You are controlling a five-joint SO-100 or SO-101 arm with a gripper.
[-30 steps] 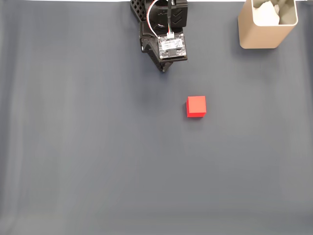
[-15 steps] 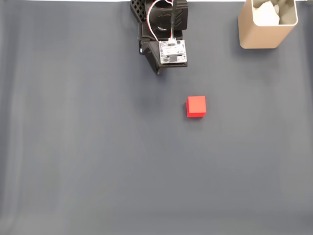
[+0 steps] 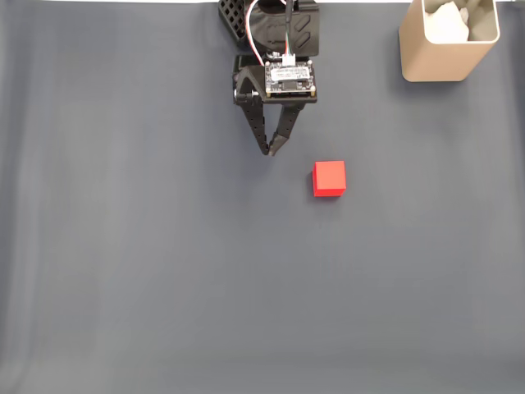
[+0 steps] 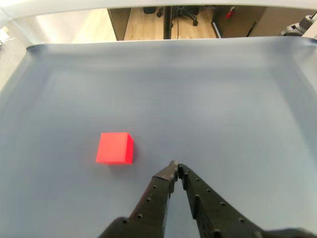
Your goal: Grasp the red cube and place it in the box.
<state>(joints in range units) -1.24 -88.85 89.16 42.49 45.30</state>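
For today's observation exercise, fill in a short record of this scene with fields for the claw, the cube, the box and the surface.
claw: shut, fingertips together, holding nothing
red cube: resting on the mat, apart from the claw; right of it in the fixed view, left of it in the wrist view
box: beige, upright at the top right of the fixed view, something pale inside
surface: grey mat
task status: cube not yet grasped

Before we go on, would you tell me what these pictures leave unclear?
- Box, fixed view: top edge cuts off its far rim; the pale contents cannot be identified.
- Arm base, fixed view: cut off by the top edge.
- Gripper, wrist view: fingers look shut; their roots leave the bottom edge.
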